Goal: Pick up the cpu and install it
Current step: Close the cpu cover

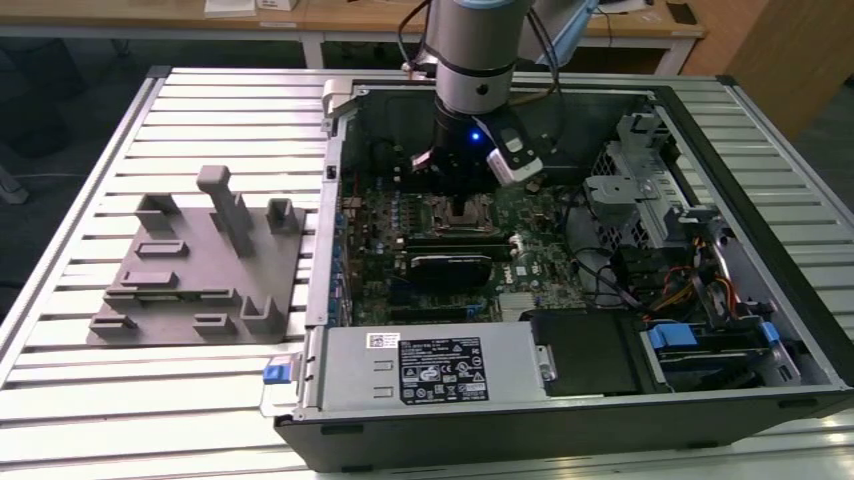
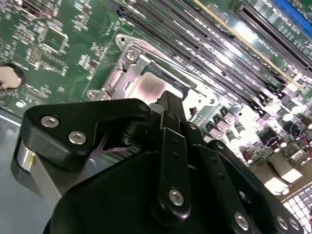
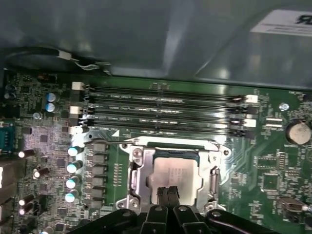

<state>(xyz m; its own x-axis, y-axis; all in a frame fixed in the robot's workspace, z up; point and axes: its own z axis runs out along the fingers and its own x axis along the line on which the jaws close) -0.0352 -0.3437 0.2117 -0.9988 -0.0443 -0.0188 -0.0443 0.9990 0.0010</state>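
Cpu [image 3: 176, 174] lies flat in the socket frame [image 3: 139, 168], mid-frame in the exterior view. Claw [image 3: 167, 191] sits just over its edge, tips prob. pressed together w/ nothing pinched. Likely light, stiff, fragile; grip opposite edges only.

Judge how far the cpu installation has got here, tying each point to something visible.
Done: the cpu lies in the motherboard socket inside the open computer case. In hand: the gripper, fingers shut together, sits over the cpu's edge. Left: the gripper has not drawn clear; full seating cannot be judged.
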